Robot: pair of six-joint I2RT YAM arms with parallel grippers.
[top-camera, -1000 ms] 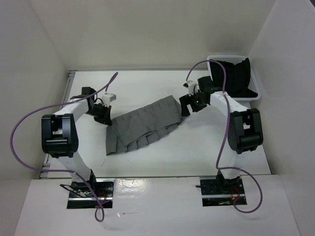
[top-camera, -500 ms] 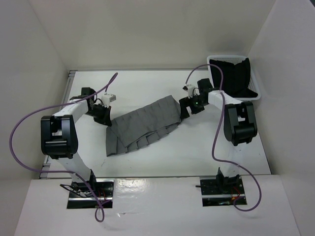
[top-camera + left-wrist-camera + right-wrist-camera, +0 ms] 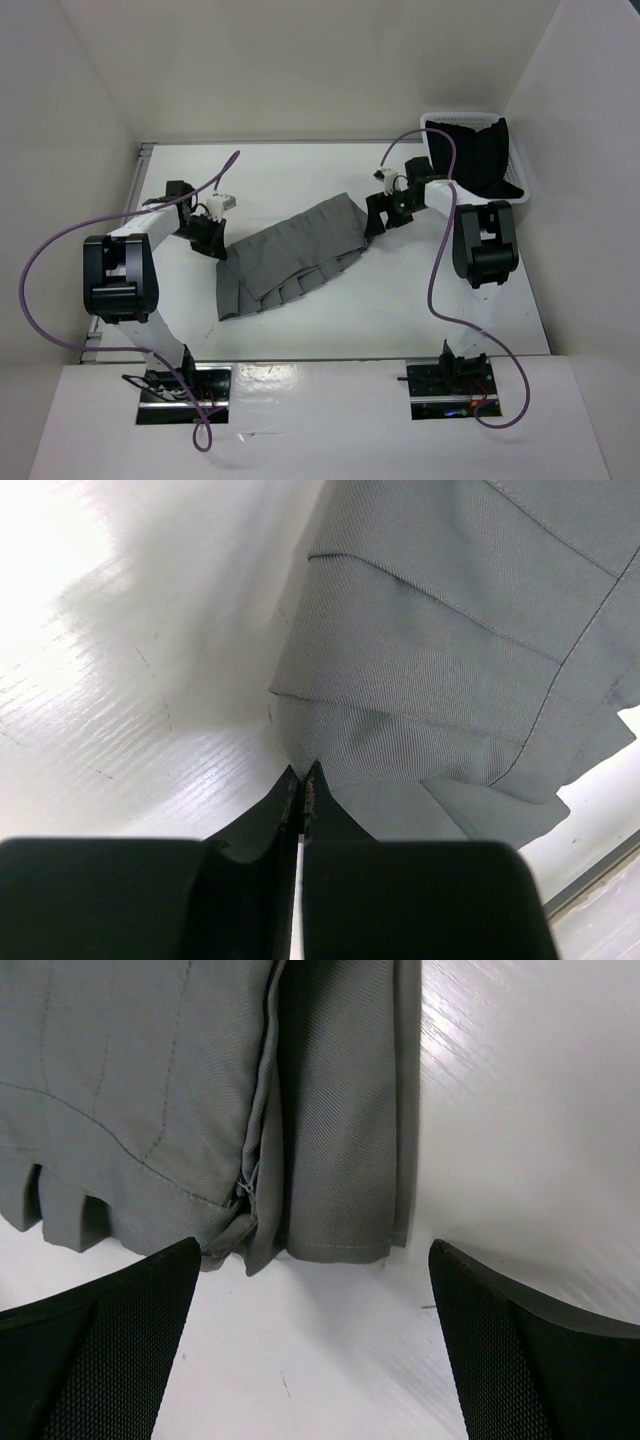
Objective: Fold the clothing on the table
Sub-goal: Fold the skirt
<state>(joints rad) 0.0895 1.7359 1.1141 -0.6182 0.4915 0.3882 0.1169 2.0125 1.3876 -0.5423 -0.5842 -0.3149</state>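
From above, I am seeing the skirt lying across the middle of the table, as a slanted band that is running from the near left to the far right, with its pleats fanning toward the near side. My left gripper is sitting at the left end of the skirt and my right gripper is sitting at its far right end. A basket with a black cloth inside is standing at the far right corner. In the left wrist view, my two fingers are pressing together with no gap, and they are pinching a corner of the grey fabric; the cloth is bunching at the tips and spreading away from them in pleats, with its shadow falling on the white surface beside it. In the right wrist view, my fingers are standing wide apart and are holding nothing. The narrow end of the skirt is lying flat just ahead of them, about in the middle of the gap, and is not touching either finger.
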